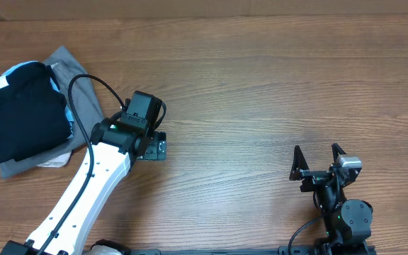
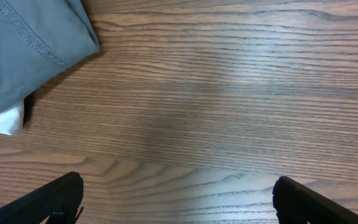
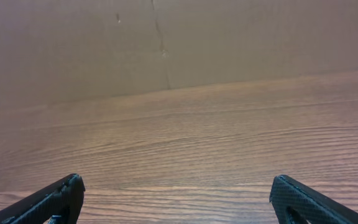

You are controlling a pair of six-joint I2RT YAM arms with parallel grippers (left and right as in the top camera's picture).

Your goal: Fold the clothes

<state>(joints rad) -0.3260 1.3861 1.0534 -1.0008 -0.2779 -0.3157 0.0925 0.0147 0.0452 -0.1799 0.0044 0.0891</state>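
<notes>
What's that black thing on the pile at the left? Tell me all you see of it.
It is a plain black T-shirt of soft, matte fabric, no print in sight. A small white label shows near its top-left corner. It lies flat, folded into a rough rectangle, on top of other clothes at the table's left edge. A light blue garment peeks from under it; a grey garment lies lower.
</notes>
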